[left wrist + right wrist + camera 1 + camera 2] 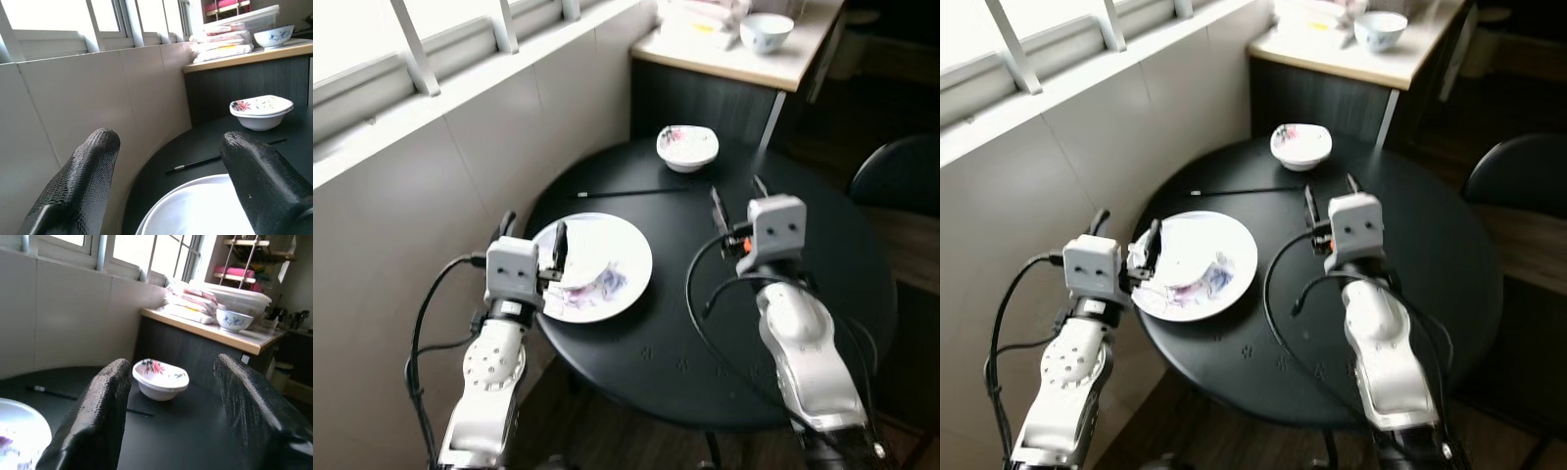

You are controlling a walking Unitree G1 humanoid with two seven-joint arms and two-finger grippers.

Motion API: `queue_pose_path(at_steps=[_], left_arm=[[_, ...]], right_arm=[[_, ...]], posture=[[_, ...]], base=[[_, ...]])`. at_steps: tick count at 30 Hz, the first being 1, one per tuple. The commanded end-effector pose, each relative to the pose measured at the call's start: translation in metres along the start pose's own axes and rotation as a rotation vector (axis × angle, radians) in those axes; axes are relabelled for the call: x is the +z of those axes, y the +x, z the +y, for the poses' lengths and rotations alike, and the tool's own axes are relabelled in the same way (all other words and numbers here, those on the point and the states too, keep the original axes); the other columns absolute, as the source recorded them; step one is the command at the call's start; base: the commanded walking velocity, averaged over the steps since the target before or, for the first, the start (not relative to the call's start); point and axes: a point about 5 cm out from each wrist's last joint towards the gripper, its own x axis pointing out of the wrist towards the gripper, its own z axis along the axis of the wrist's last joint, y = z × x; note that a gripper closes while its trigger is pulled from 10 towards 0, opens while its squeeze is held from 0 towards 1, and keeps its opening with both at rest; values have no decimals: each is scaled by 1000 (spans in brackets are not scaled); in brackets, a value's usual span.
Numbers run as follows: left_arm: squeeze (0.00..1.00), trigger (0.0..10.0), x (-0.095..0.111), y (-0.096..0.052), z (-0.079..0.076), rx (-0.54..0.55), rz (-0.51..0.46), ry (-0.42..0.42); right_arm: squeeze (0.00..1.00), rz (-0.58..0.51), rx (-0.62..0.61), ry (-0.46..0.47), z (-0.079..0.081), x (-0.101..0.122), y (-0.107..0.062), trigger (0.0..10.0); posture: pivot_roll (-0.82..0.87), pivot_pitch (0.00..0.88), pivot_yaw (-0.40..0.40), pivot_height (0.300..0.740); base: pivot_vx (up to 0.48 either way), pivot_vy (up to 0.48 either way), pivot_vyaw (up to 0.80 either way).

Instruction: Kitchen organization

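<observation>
Plate (607, 257) lies at left gripper (530, 238), fingers apart; right gripper (736, 196) spread.

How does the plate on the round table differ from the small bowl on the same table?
The plate is wide and flat; the bowl is smaller and deeper. The plate lies at the table's near edge beside the left gripper; the bowl sits at the far side, untouched. Both are white with coloured patterns.

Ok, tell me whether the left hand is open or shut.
Open: the left hand has its fingers spread wide over the plate rim.
</observation>
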Motion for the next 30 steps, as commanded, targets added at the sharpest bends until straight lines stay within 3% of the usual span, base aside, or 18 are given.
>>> queue_pose_path(at_steps=[1, 7, 13, 30], left_arm=[[0, 10000, 4, -3, 1, -14, -9, 8], [0, 10000, 2, -10, -1, -36, 9, 5], [0, 10000, 1, -12, 0, -34, 15, 6], [0, 10000, 1, -11, 0, -28, 20, 4]], right_arm=[[0, 0, 16, -50, -3, 3, -9, 10000], [0, 18, 35, -116, -7, -5, -27, 10000], [0, 28, 69, -115, 1, -7, -35, 10000], [0, 10, 60, -149, 1, -6, -33, 10000]], posture=[[-45, 29, -7, 740], [-55, 30, -2, 740], [-51, 32, -9, 740], [-54, 33, -4, 740]], base=[[0, 0, 0], [0, 0, 0], [0, 0, 0], [0, 0, 0]])
